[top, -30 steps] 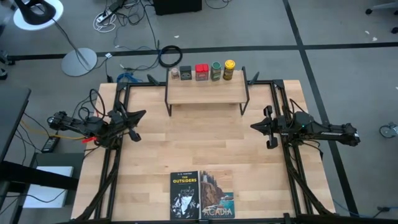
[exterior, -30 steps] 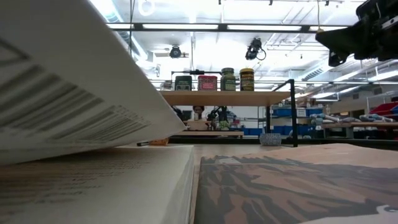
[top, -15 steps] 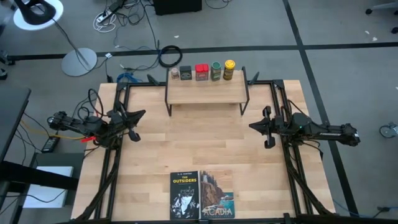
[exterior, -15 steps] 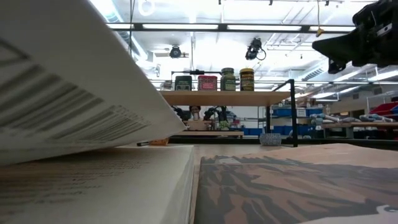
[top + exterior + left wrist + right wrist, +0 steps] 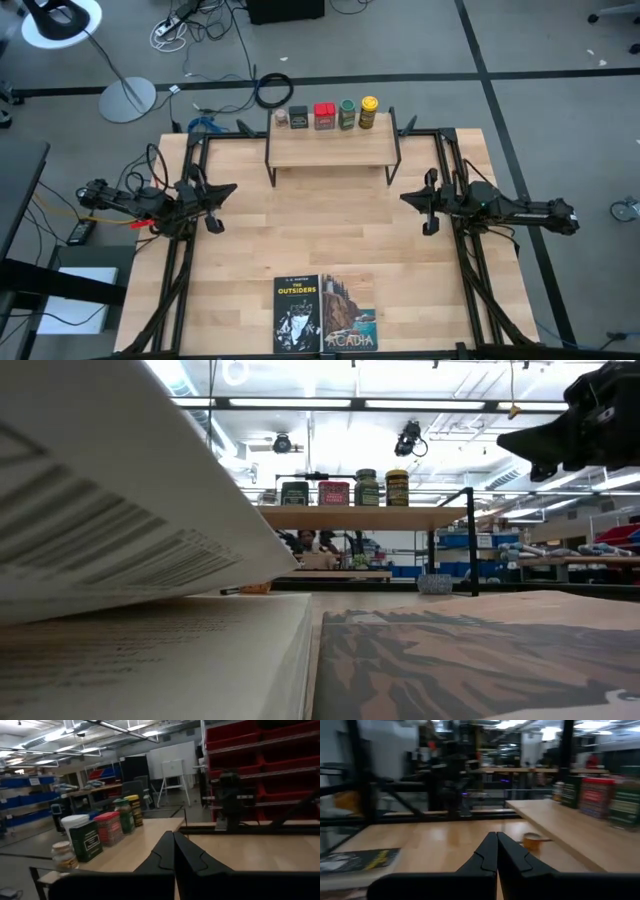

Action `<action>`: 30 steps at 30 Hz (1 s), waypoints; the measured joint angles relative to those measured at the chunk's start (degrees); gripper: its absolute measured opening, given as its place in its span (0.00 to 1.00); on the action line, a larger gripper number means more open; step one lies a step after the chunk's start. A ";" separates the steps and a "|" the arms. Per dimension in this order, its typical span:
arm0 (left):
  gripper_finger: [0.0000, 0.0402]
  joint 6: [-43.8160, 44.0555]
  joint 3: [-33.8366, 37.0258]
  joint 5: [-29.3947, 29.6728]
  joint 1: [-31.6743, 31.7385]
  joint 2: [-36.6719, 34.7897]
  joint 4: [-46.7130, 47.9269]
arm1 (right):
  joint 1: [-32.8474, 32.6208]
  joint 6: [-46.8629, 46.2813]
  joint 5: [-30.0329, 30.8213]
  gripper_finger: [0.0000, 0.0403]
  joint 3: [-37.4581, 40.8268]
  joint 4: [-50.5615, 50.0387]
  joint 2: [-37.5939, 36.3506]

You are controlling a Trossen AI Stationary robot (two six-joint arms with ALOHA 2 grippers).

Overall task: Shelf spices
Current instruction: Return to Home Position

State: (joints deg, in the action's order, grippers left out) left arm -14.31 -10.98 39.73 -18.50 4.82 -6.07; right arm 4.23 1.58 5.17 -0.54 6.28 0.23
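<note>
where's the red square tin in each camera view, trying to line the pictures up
High view: the red square tin is top centre, in the middle of the row on the light wooden shelf board.
Low view: the tin is near centre, standing on that board.
Left wrist view: the tin is mid-row on the board.
Right wrist view: the tin is on the board.
Shared landmark: the shelf board, under the tin in all four.

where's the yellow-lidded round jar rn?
High view: the yellow-lidded round jar stands at the far edge of the light wooden shelf, rightmost in the row, beside the green-lidded round jar.
</note>
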 joint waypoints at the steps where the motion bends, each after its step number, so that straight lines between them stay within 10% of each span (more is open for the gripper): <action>1: 0.00 0.03 0.00 0.02 0.00 -0.02 0.49 | 0.00 0.00 1.17 0.00 0.00 -0.01 0.00; 30: 0.00 4.36 4.63 -7.44 0.02 -0.09 2.76 | 0.00 -0.48 2.62 0.00 0.09 -0.77 0.00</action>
State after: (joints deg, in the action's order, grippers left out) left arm -9.94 -6.35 32.29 -18.48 4.73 -3.31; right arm 4.23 1.10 7.79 -0.45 5.52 0.23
